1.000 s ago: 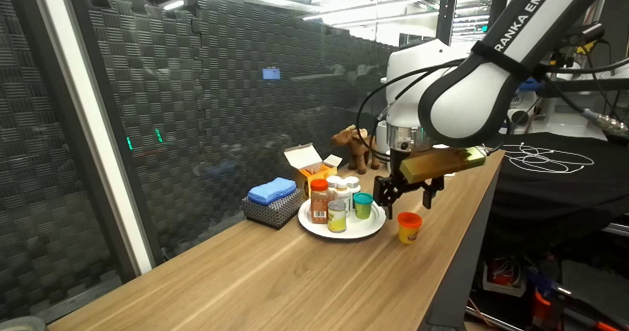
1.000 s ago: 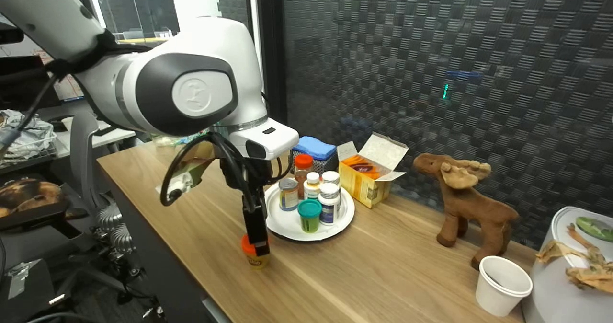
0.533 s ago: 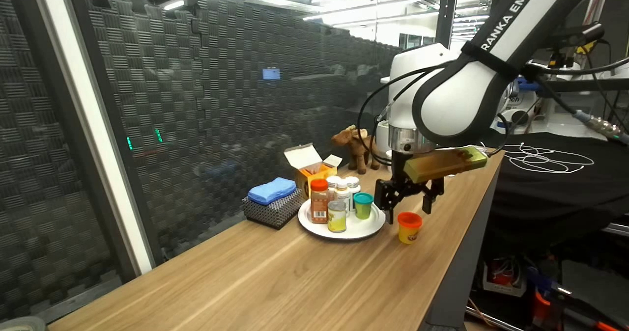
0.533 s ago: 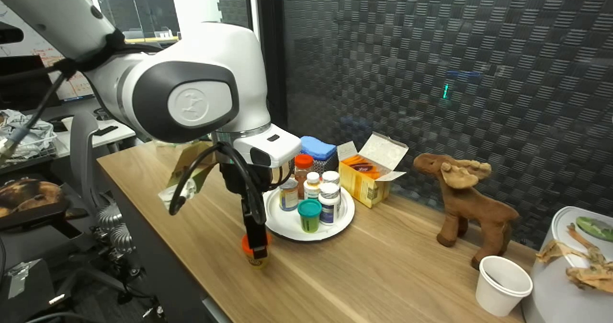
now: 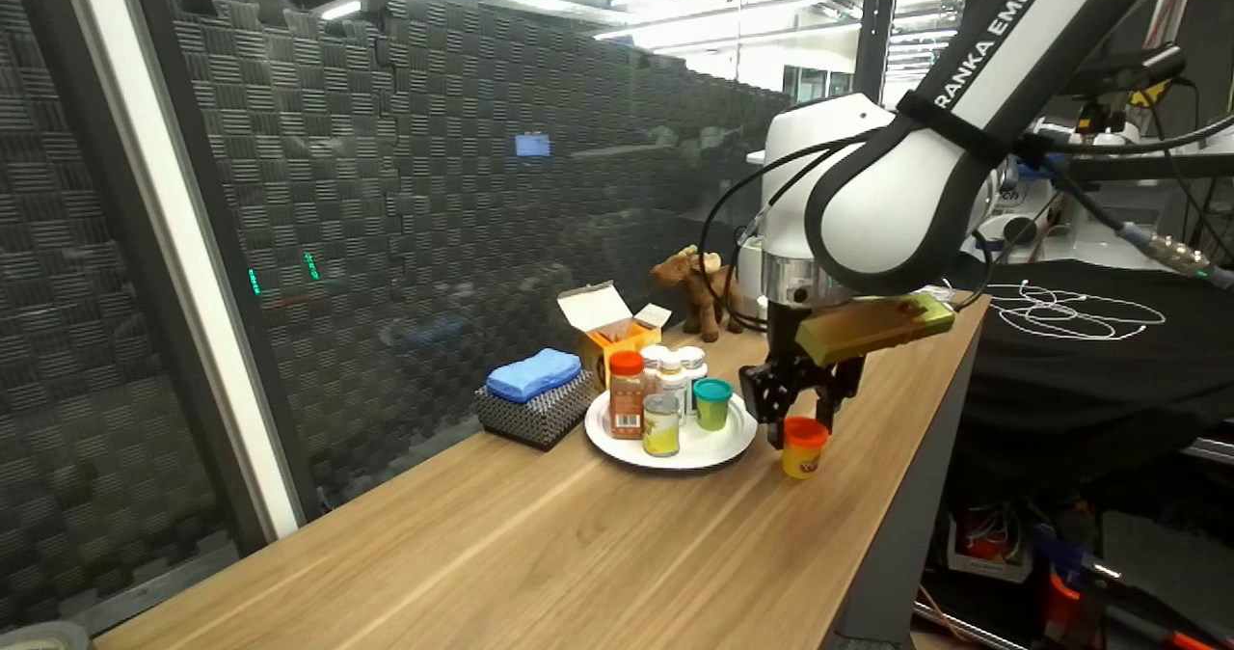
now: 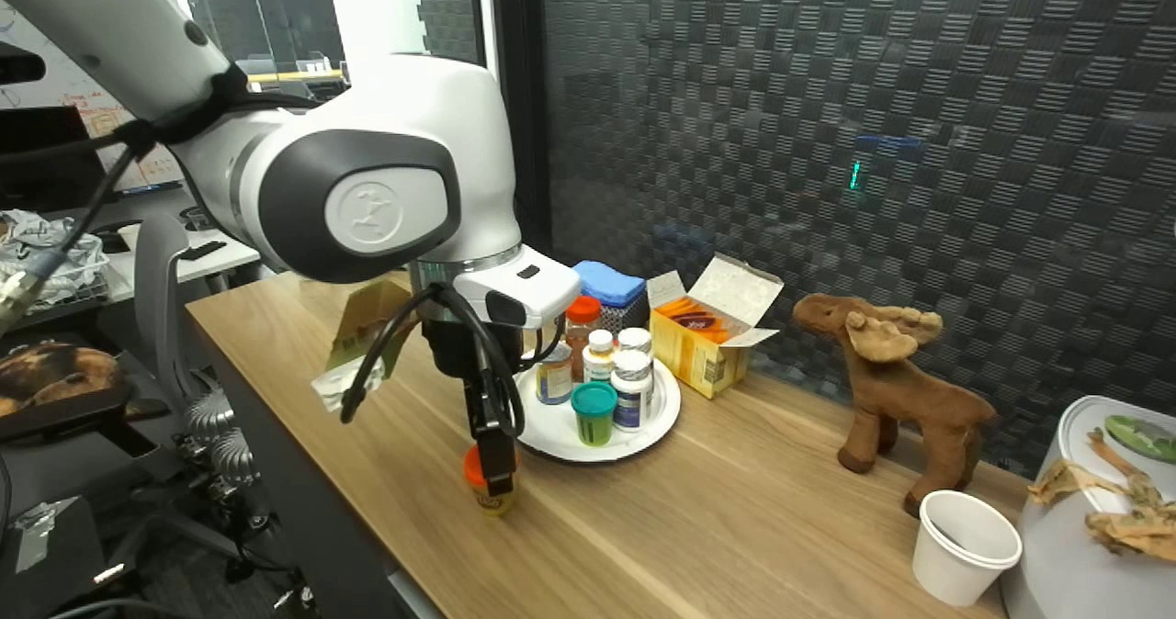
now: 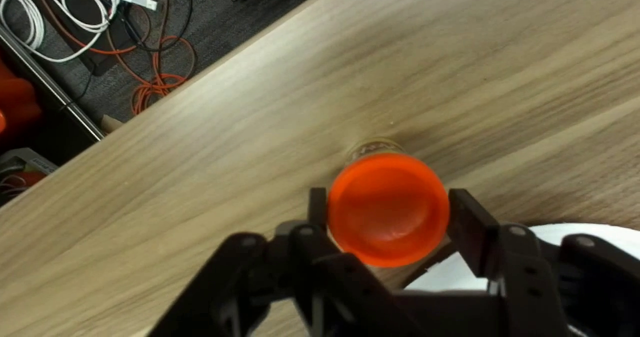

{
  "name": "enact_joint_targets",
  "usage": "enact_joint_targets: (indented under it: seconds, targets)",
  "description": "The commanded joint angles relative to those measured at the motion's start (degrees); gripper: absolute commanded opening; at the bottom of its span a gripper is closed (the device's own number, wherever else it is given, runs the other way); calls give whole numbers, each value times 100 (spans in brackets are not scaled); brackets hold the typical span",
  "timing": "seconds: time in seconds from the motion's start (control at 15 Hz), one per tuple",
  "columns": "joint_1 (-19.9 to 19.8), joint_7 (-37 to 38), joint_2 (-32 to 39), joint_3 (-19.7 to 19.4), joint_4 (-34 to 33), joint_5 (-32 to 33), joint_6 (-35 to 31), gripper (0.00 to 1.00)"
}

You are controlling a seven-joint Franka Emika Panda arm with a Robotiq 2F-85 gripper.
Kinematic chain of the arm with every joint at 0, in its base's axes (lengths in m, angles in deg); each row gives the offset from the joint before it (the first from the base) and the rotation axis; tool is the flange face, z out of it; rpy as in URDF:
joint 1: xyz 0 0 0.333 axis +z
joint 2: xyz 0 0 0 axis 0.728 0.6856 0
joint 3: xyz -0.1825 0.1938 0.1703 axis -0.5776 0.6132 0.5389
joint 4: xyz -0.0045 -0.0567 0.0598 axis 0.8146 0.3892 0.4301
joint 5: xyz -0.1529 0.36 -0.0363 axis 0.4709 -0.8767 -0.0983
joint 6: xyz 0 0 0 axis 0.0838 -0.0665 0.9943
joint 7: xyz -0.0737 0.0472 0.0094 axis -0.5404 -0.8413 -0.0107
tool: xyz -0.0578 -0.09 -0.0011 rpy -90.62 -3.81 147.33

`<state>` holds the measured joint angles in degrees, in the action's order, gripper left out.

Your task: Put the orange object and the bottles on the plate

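The wrist view shows the gripper astride an orange-lidded jar, presumably the orange object of the task. Its fingers are partly spread, with the lid filling the gap and one finger against each side; the jar appears pinched there, though how hard cannot be told. The jar stands upright on the tabletop, directly beneath the gripper. Reaching straight down suits a round lid: the hold is likely centred, so a lift should not tip the jar.

Just beside the gripper, apart from the jar, lies the plate. On the side toward the gripper stand a green tub and a can; farther in, pill bottles and a spice bottle crowd together. That bunching probably leaves room for the jar, which seems the last piece to place.

Beyond the plate, farther from the gripper, sit an opened box and a blue sponge on a dark block.
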<state>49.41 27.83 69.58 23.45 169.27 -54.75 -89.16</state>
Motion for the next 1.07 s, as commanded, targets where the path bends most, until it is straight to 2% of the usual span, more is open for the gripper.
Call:
enact_joint_targets:
  seconds: [0.0, 0.07, 0.27, 0.47, 0.67, 1.0]
  targets:
    - [-44, -142, -114, 16, 58, -105, -130, 33]
    - [-48, -120, -183, -6, 125, -84, -151, 29]
    - [10, 139, -455, -142, 318, 152, -139, 29]
    - [127, 512, -753, -198, 323, 700, 70, 29]
    - [163, 703, -786, 16, 12, 1143, 343, 29]
    - [191, 436, -248, 422, -871, 876, 668, 29]
